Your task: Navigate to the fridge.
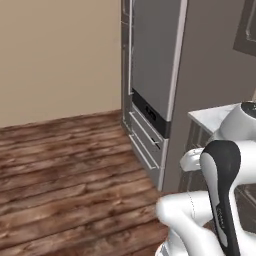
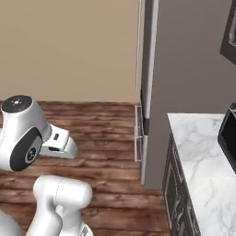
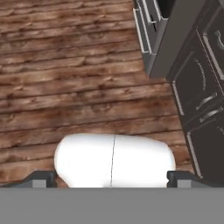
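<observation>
The fridge (image 1: 152,55) stands upright ahead of the robot and a little to the right, next to the beige wall (image 1: 60,55). Its long axis is vertical. In the left base view the door front faces to the left, toward the open wooden floor (image 1: 65,175), so the robot sees the fridge from an angle and not from the front. A long slim bar handle (image 1: 130,47) runs vertically near the left edge of the door. Under the door there is a black horizontal band (image 1: 150,114), and below it the drawer fronts (image 1: 145,142) with horizontal handles reach almost down to the floor. The broad grey side panel (image 1: 210,75) of the fridge faces toward the robot.

In the right base view the fridge is seen nearly edge-on, and its front is only a narrow strip at the left of the grey side. Just beside this side panel, on the right, stands the table (image 2: 203,152) with a white marble top and dark cabinet fronts (image 2: 177,193) below.

In the hand view the tool (image 3: 112,178) looks down at the wooden floor, with the lower corner of the fridge at the top right. Its two tips are far apart, at the left and right of the picture, and hold nothing.
</observation>
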